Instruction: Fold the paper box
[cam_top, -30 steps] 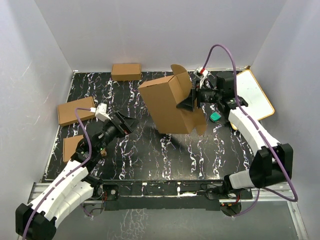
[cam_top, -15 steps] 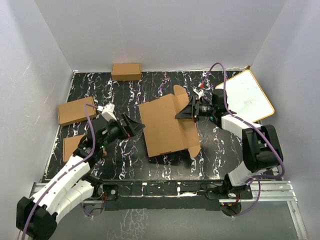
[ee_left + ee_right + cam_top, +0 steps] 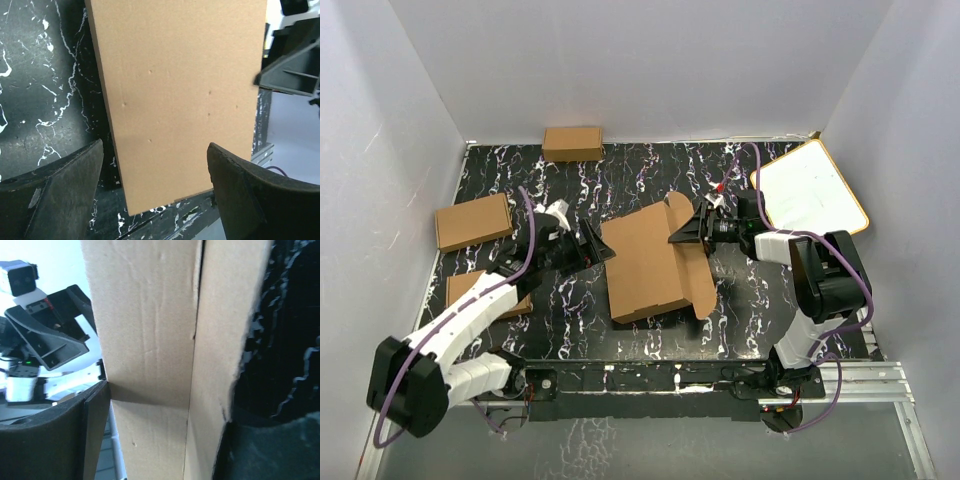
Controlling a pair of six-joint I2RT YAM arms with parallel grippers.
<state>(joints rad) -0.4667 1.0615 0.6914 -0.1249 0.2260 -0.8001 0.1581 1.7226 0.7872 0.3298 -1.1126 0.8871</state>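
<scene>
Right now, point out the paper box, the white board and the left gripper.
paper box [image 3: 648,265]: top external view, middle of its flat panel.
white board [image 3: 810,195]: top external view, centre of its white face.
left gripper [image 3: 598,250]: top external view, between its fingertips.

Black white-veined tabletop [image 3: 650,175]; white enclosure walls [image 3: 620,60] on three sides; small closed cardboard box [image 3: 572,143] at far edge, by back wall; second cardboard box [image 3: 473,221] near left edge, slightly skewed; third cardboard piece [image 3: 465,290] nearer along left edge, partly hidden; white board with tan rim [image 3: 810,195] at far right, skewed; metal rail [image 3: 650,375] along near edge.
</scene>
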